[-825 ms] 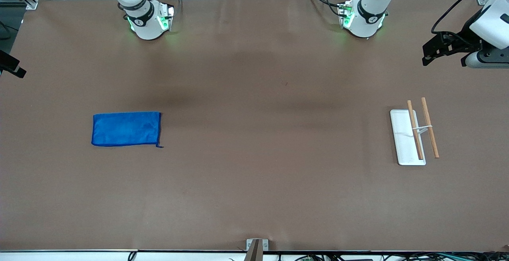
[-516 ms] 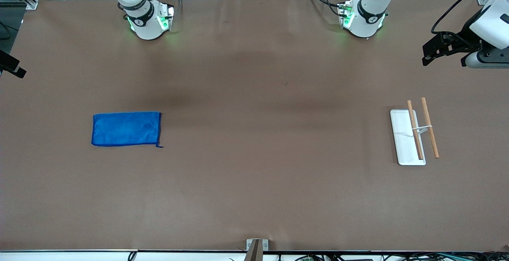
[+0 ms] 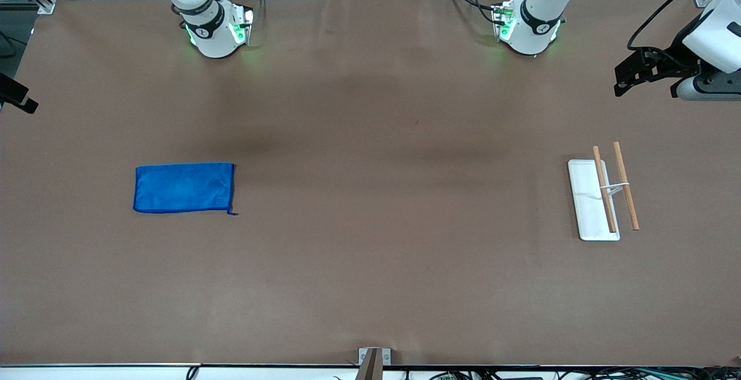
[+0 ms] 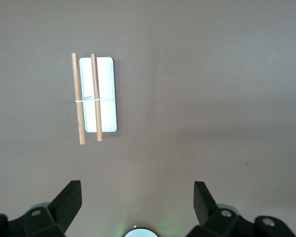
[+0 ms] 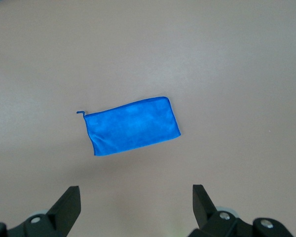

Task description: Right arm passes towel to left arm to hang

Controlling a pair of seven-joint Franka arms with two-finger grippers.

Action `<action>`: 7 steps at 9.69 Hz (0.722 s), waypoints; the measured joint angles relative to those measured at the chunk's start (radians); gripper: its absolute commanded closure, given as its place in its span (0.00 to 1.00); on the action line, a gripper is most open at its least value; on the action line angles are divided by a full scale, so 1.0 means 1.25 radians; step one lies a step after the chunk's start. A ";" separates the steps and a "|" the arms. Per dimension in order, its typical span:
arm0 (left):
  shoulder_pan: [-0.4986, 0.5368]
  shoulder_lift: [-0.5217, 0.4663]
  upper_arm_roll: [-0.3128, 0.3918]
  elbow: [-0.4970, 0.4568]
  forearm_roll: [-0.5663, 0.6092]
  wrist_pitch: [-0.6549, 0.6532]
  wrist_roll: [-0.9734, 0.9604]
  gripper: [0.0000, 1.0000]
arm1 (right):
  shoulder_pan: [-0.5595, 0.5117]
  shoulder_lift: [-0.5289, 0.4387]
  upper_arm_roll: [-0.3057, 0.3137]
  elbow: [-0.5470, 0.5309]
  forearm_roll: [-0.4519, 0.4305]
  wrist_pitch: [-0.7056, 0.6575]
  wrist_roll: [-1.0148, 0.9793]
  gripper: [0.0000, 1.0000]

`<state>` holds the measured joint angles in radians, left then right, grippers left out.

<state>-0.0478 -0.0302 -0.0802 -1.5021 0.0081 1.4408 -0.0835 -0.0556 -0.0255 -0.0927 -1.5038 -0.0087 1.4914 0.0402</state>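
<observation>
The bright blue towel (image 3: 184,187) lies flat on the brown table toward the right arm's end, its small loop at the corner nearer the front camera. It also shows in the right wrist view (image 5: 132,126). My right gripper (image 5: 136,197) is open and empty, high over the table above the towel; only a black part of it shows at the edge of the front view (image 3: 18,97). My left gripper (image 4: 137,197) is open and empty, high over the left arm's end of the table (image 3: 631,74).
A white tray (image 3: 586,209) with two wooden rods (image 3: 626,186) raised over it on a wire stand sits toward the left arm's end; it also shows in the left wrist view (image 4: 106,94). A metal bracket (image 3: 373,357) sits at the table's near edge.
</observation>
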 measured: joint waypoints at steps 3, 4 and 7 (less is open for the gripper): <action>0.000 0.000 0.000 0.000 0.000 0.000 0.000 0.00 | 0.016 0.042 0.005 -0.016 0.001 0.016 -0.030 0.00; 0.000 0.000 0.000 0.000 0.000 0.000 0.000 0.00 | 0.023 0.070 0.006 -0.045 0.002 0.061 -0.046 0.00; 0.000 0.000 0.000 -0.001 0.000 0.000 0.000 0.00 | 0.026 0.118 0.005 -0.269 0.002 0.348 -0.110 0.00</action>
<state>-0.0477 -0.0301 -0.0799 -1.5028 0.0081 1.4409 -0.0836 -0.0237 0.1216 -0.0866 -1.8406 -0.0068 1.9261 -0.0973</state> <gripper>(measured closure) 0.000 0.000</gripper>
